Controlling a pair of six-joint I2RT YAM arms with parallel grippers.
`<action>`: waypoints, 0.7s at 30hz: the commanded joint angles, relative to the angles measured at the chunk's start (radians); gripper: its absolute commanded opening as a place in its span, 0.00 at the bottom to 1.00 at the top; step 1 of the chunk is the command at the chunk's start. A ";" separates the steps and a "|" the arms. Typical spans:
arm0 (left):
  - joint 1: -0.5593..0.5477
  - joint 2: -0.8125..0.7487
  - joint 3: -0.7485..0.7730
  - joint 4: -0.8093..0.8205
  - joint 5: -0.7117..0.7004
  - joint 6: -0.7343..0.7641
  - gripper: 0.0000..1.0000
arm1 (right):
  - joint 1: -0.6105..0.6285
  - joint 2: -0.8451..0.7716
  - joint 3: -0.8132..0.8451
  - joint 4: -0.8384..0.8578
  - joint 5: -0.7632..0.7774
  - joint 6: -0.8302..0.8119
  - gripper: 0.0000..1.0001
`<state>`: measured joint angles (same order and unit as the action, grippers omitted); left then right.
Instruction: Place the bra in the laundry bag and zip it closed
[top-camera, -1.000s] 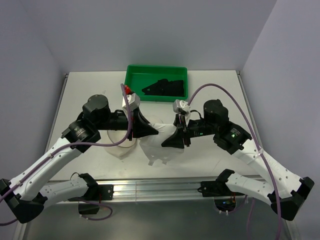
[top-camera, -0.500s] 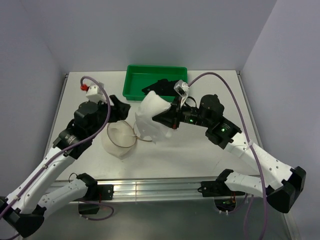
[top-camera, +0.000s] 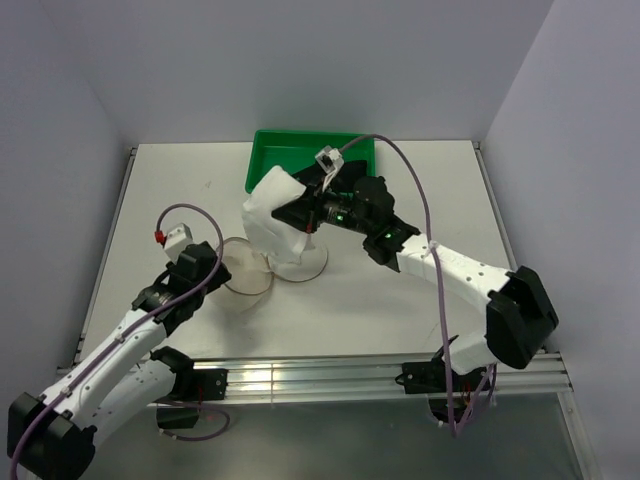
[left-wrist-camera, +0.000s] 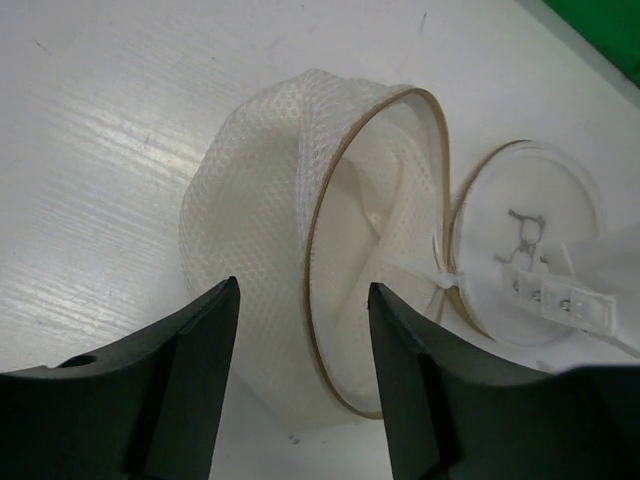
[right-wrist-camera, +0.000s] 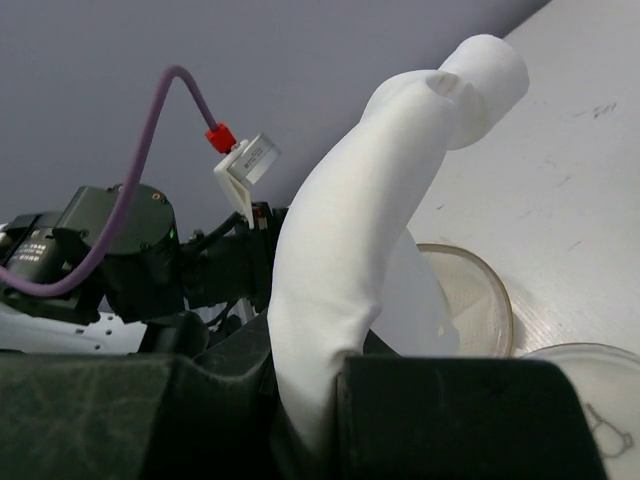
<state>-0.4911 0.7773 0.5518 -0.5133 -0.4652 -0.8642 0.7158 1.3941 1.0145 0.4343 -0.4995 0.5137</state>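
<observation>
Where the white cloth (top-camera: 268, 212) hangs raised, it overlaps the green tray (top-camera: 285, 150).

The laundry bag (left-wrist-camera: 250, 210) lies on its side, its hooped mouth gaping partly toward the left gripper (left-wrist-camera: 302, 295). Nothing stands between them. Its round lid (left-wrist-camera: 525, 250) lies flat beside the mouth. The right arm (top-camera: 440, 265) stretches across the table (top-camera: 170, 190), and the right gripper (right-wrist-camera: 310, 400) holds up a white cloth (top-camera: 268, 212) that screens the green tray (top-camera: 262, 150). Open tabletop lies far left.
</observation>
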 joint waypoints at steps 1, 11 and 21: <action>0.006 0.059 -0.021 0.129 -0.016 -0.033 0.59 | 0.011 0.061 0.061 0.162 -0.001 0.054 0.00; 0.017 0.136 -0.049 0.272 -0.038 0.007 0.00 | 0.047 0.339 0.093 0.328 -0.033 0.138 0.00; 0.020 -0.010 -0.066 0.459 0.092 0.047 0.00 | 0.145 0.537 0.091 0.357 -0.067 0.157 0.00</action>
<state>-0.4755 0.7883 0.4770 -0.1745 -0.4362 -0.8490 0.8326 1.9076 1.0649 0.7097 -0.5377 0.6643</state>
